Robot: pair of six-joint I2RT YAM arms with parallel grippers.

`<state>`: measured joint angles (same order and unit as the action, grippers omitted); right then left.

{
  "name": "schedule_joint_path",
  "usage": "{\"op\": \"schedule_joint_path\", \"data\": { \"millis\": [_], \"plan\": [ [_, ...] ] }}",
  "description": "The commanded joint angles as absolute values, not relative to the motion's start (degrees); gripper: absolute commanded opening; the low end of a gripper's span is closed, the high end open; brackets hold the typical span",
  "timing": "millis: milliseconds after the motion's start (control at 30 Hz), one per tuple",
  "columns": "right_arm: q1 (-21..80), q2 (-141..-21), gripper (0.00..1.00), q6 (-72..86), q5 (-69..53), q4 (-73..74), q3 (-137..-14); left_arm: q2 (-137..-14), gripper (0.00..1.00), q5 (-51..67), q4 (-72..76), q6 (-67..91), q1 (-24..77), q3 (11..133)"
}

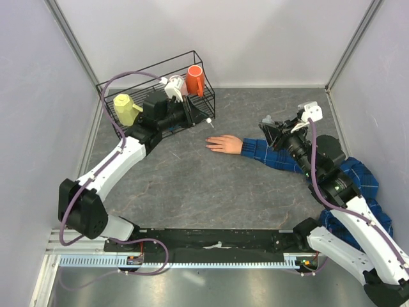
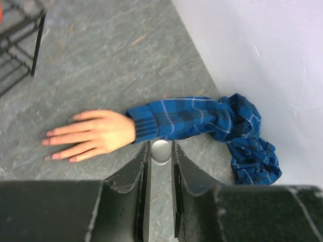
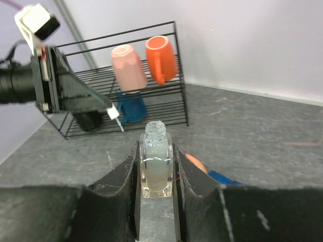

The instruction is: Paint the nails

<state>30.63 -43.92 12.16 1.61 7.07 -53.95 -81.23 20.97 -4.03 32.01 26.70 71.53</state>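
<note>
In the overhead view, the peach-pink fake hand (image 1: 223,144) was seen lying flat on the grey stone-patterned counter (image 1: 192,185), just right of the frame's centre. Its fingers were pointed toward the left edge, and its wrist was covered by the blue plaid shirt sleeve (image 1: 271,155), which was spread out toward the right edge. The nails (image 2: 48,142), tinted pink at the fingertips, were shown best at the left of the left wrist view. The left pincer (image 1: 203,119) was placed just above those fingertips in the overhead frame, near them but apart, and was narrowed onto a small white cap (image 2: 161,151). In the right wrist view a thin stem was seen pointing down from that cap. The right pincer (image 3: 157,148) was closed around a small clear glass bottle (image 3: 155,169), which was held upright with its neck uncapped and a pale liquid visible in its lower part. In the overhead frame this pincer was found to the right of the fake hand, just above the sleeve. A black wire rack (image 1: 153,89) was set at the upper left of that frame, and a yellow mug (image 1: 126,109), an orange mug (image 1: 195,80) and a pale pink cup (image 3: 128,68) were held in it.
</note>
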Motion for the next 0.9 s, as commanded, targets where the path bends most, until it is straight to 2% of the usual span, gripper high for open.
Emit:
{"op": "schedule_joint_path", "data": {
  "millis": [0,233,400,867],
  "plan": [
    [30.67,-43.06,0.0,10.37,8.53,4.92,-53.17,-83.84,0.02,22.41,12.55,37.44,24.26,64.88],
    [30.67,-44.74,0.0,9.93,7.12,4.13,-52.65,-94.12,0.02,26.02,21.7,37.71,22.68,63.63],
    [30.59,-44.73,0.0,9.41,6.42,3.78,-52.73,-98.87,0.02,26.54,22.15,36.21,21.97,64.25],
    [30.67,-45.35,0.0,9.58,5.01,2.55,-50.71,-99.67,0.02,25.14,24.43,35.51,20.92,55.47]
  ]
}}
